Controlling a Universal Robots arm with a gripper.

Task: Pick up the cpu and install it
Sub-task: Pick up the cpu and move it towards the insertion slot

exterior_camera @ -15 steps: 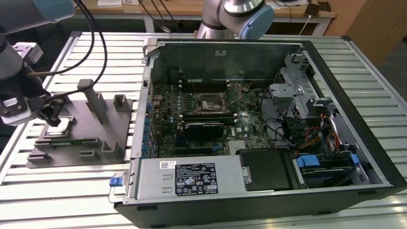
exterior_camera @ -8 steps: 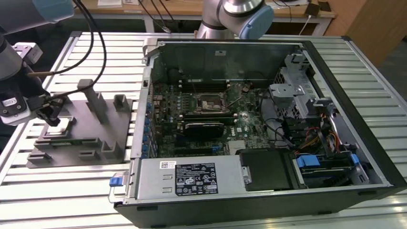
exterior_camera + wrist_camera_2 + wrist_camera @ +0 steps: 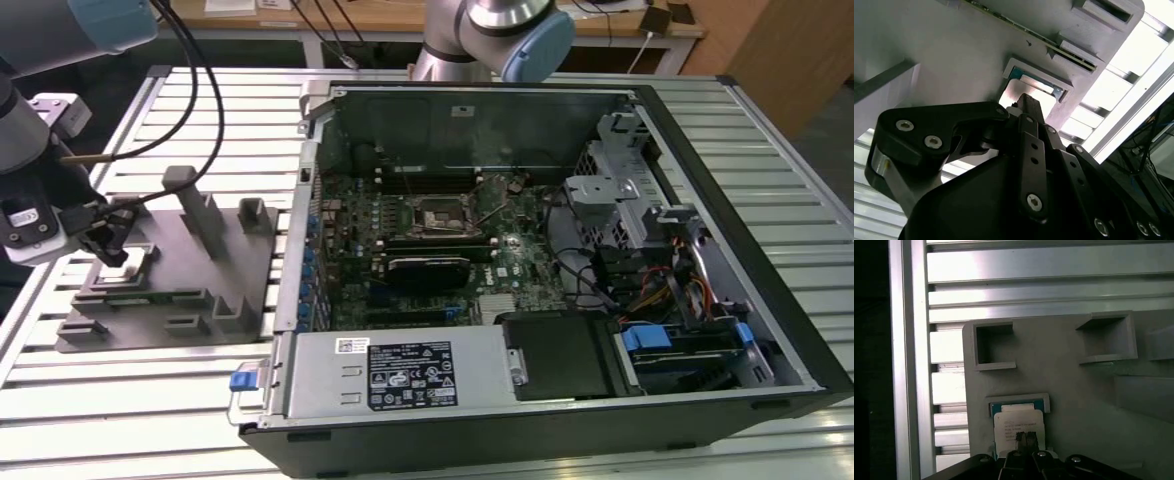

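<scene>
Jaws are sitting drawn together, their two thin black tips almost meeting and gripping nothing, right above the cpu [image 3: 1018, 421] in the first wrist view. I cannot tell whether the tips are touching its top.

The cpu is lying flat, face up, in a shallow square recess of the grey tray [image 3: 1079, 405]. It is square, so no long axis is showing, and its edges are running parallel to the recess walls. Its top is pale, dull metal with faint print, and a teal strip is showing along one edge by the recess wall.

In the exterior view the arm [image 3: 27, 130] is reaching in from the exterior view's left, with its wrist pointing straight down over the tray's corner. Black cables are looping above it.

The tray is matte grey, with blocky upright posts and square pockets, and it is resting on the slatted aluminium desk [image 3: 160, 400]. Just beside it, toward the exterior view's right, an open black computer case [image 3: 787, 300] is lying on its side, showing a green motherboard [image 3: 400, 200]. A square black socket frame [image 3: 441, 215] is sitting on that board, well apart from the cpu.
</scene>
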